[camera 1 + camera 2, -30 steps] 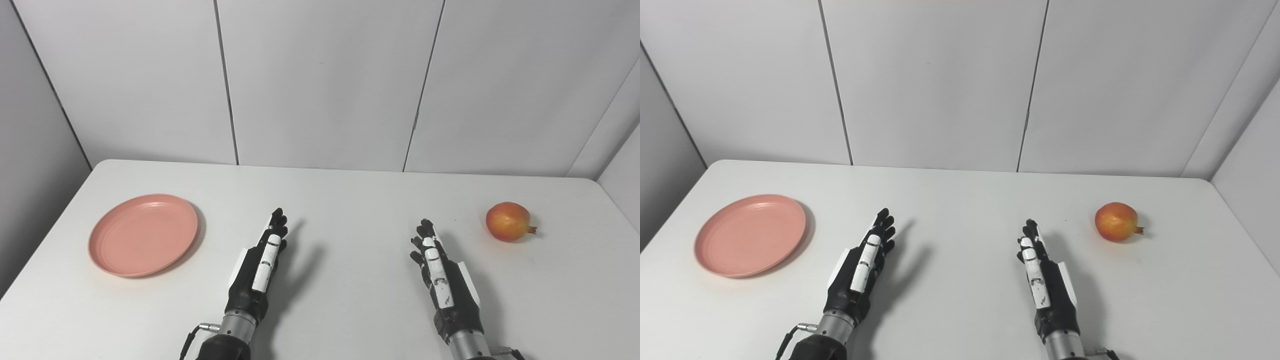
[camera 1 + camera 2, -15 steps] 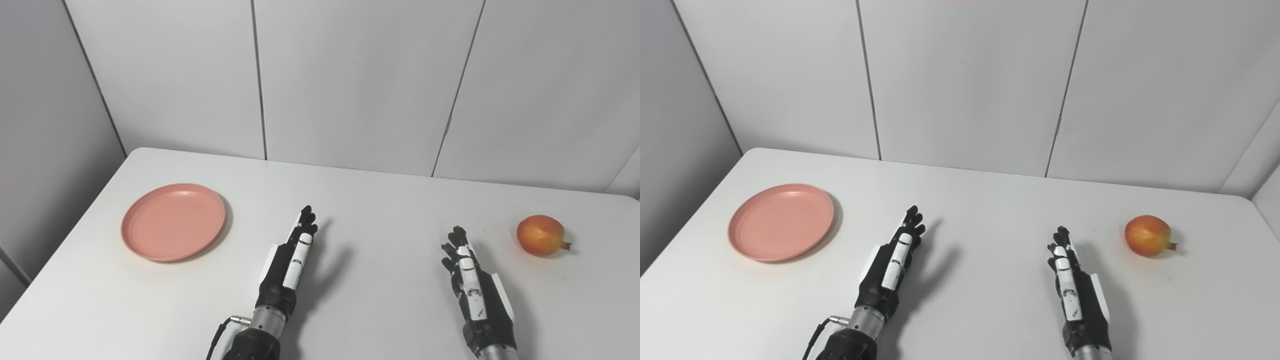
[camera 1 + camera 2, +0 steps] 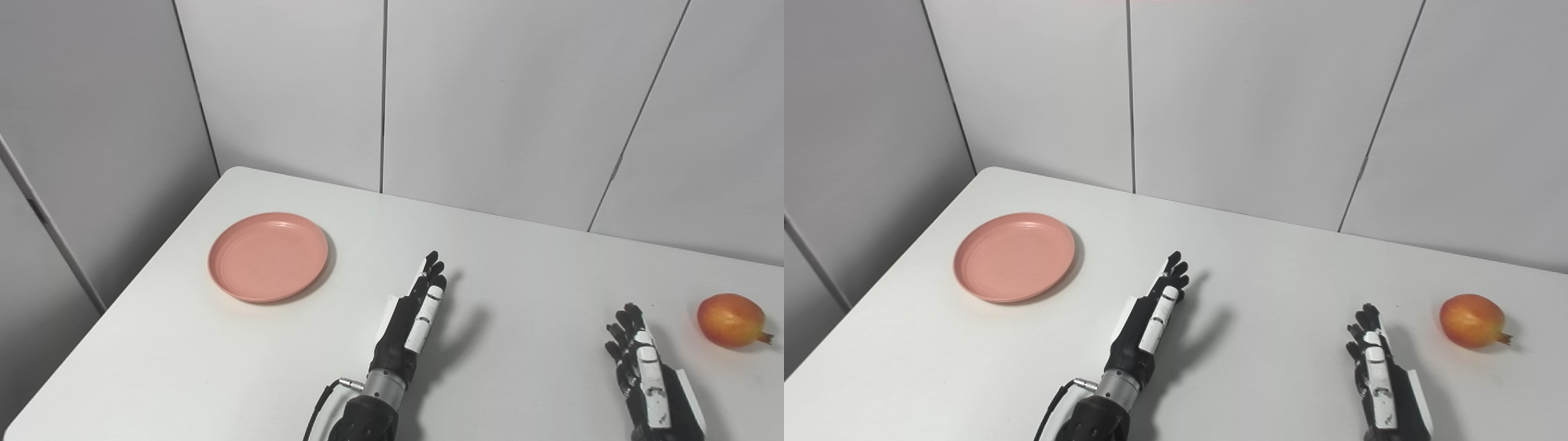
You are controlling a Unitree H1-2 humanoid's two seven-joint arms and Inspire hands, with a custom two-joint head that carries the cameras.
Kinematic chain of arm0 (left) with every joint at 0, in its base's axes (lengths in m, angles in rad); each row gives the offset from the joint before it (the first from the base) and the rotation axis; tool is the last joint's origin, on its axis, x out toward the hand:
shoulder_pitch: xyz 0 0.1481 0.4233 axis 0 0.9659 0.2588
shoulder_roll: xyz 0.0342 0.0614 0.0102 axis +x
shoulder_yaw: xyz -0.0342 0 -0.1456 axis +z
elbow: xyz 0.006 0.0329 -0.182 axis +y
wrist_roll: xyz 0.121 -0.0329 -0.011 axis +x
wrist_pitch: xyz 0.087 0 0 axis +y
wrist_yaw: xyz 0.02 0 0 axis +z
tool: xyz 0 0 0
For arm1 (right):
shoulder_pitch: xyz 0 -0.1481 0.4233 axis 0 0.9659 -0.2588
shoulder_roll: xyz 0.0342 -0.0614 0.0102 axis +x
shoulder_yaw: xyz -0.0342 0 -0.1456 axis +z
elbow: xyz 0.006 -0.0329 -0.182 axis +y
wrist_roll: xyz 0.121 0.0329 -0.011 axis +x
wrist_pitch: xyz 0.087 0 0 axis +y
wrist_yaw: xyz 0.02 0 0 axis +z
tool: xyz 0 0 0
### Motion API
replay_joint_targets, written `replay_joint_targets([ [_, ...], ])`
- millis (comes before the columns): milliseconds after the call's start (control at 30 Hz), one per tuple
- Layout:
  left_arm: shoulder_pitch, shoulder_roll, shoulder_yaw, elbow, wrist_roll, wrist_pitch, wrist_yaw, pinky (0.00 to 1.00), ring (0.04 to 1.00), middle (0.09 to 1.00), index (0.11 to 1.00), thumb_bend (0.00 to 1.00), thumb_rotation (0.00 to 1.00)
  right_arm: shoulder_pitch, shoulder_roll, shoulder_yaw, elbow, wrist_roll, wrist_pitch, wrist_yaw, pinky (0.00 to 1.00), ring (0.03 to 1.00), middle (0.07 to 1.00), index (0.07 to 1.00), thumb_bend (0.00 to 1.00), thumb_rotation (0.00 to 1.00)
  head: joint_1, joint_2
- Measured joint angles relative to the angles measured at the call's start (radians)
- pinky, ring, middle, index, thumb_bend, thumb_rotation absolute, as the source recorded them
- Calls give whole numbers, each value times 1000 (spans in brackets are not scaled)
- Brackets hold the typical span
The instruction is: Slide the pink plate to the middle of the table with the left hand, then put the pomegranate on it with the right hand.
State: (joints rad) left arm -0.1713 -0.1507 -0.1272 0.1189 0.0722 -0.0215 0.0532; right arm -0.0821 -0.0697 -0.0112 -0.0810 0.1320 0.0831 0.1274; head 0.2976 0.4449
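Step 1 not begun, by my read: pink plate (image 3: 267, 256) sits untouched at left-centre of frame, on the white table (image 3: 527, 275), well off what looks like the table's mid. No hand is on it.

Left hand (image 3: 414, 312) hovers low-centre of frame, fingers extended and held close together, edge-on to the cam, holding nothing. It's to the lower right of the plate, apart from it, w/ bare tabletop between. Can't tell if it rests on the surface or floats just above; its shadow falls close by on the right.

Right hand (image 3: 646, 373) is at lower right, partly cut by the bottom edge, fingers straight and a bit spread, empty. Pomegranate (image 3: 731, 320) lies at far right of frame, up and to the right of that hand, near but not touching, calyx pointing right.

Next move, prob: left hand goes up-left to the plate, lands fingertips on the rim or inside, then drags it rightward toward frame centre. Needs light downward pressure so the plate slides w/o tipping. Right hand likely waits til the plate is parked, then goes for the fruit.
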Motion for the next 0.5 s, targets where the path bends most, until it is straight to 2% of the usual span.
replay_joint_targets([
  [500, -5, -7, -8, 6, 21, -3, 13, 964, 968, 979, 973, 436, 1000, 1, -2, -1, -7, 1, -9, 2, 1000, 1000, 1000, 1000, 200, 1000, -9, 5],
])
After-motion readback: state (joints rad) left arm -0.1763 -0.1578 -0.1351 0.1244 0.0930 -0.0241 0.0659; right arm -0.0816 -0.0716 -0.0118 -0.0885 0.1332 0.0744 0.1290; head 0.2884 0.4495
